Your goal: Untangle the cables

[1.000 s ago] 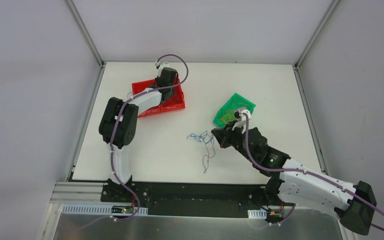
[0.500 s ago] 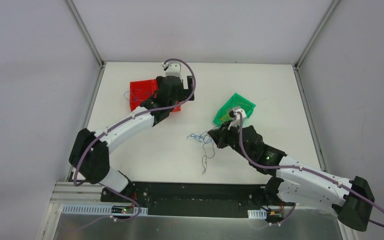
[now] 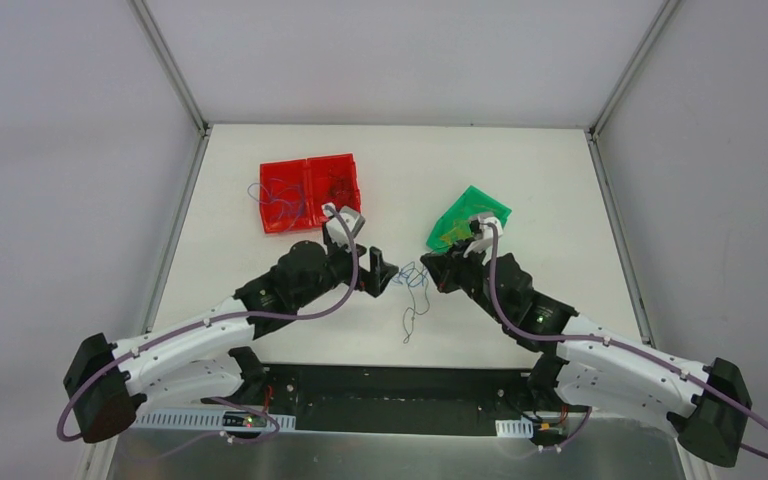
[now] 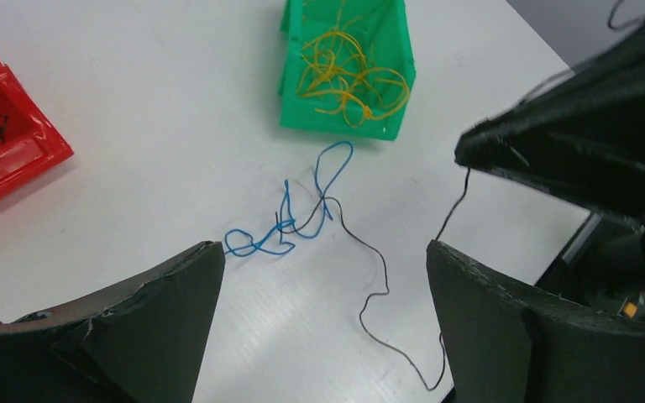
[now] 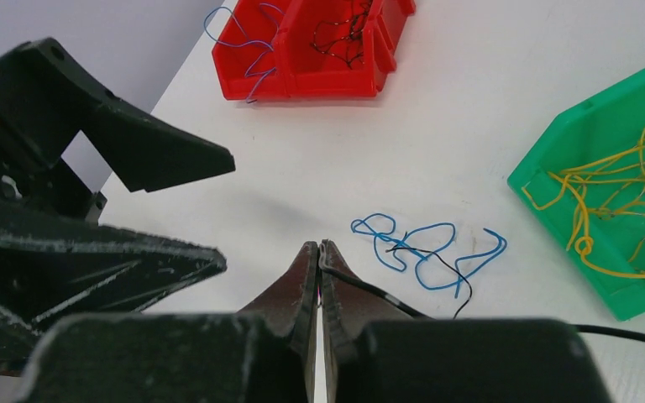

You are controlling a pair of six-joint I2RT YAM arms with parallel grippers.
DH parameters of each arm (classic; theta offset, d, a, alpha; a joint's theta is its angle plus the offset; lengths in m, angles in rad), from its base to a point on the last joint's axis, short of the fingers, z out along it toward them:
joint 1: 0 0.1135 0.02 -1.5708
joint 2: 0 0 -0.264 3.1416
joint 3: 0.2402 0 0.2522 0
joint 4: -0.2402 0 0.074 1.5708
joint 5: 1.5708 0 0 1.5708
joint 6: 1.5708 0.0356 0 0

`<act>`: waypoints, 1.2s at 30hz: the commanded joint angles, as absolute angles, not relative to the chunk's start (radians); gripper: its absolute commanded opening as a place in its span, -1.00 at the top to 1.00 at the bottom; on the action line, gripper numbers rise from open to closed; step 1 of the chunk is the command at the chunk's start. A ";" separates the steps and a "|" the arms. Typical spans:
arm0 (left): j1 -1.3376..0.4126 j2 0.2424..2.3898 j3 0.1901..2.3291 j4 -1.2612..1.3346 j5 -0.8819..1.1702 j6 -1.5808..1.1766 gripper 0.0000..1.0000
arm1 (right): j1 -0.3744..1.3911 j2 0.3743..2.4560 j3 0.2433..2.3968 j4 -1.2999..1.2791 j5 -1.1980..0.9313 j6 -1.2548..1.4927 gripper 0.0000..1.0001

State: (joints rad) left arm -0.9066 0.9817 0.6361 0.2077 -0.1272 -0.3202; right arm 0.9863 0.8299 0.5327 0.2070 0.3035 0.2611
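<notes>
A tangle of thin blue cable (image 4: 292, 225) and black cable (image 4: 375, 290) lies on the white table (image 3: 520, 180), between the two grippers. My left gripper (image 4: 323, 248) hovers open just left of it (image 3: 385, 278), nothing between its fingers (image 4: 143, 319). My right gripper (image 5: 319, 245) is shut, pinching one end of the black cable (image 5: 361, 285) at its tip; seen from above, this right gripper (image 3: 428, 270) sits right of the tangle. In the left wrist view the black strand (image 4: 452, 210) hangs from the right gripper (image 4: 571, 143). The blue loops (image 5: 428, 248) lie loose beyond it.
A green bin (image 3: 470, 218) with yellow cables (image 4: 344, 71) stands behind the right gripper. A red two-compartment bin (image 3: 308, 192) at the back left holds black cables (image 5: 344, 34) and blue ones (image 5: 248, 50). A loop of the black cable trails toward the near edge (image 3: 410, 338).
The left arm swung from over the red bin down to the middle of the table and its gripper opened. The right gripper stayed shut and shifted only slightly.
</notes>
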 commanded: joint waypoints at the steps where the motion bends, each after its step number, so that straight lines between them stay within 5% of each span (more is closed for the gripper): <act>1: -0.908 0.896 0.532 0.394 0.083 -0.235 -0.86 | 0.991 0.840 0.550 0.266 0.314 0.296 0.92; 10: -0.917 1.091 0.645 0.385 0.320 -0.261 -0.72 | 0.992 0.835 0.536 0.292 0.386 0.292 0.91; 29: -1.058 1.416 0.852 0.193 0.163 -0.124 -0.29 | 0.991 0.559 0.426 0.329 0.600 0.324 0.87; 32: -1.060 1.432 0.871 0.165 0.137 -0.119 -0.09 | 0.992 0.481 0.398 0.330 0.652 0.323 0.87; 36: -1.060 1.411 0.895 0.101 0.081 -0.101 0.68 | 0.991 0.409 0.370 0.338 0.683 0.324 0.87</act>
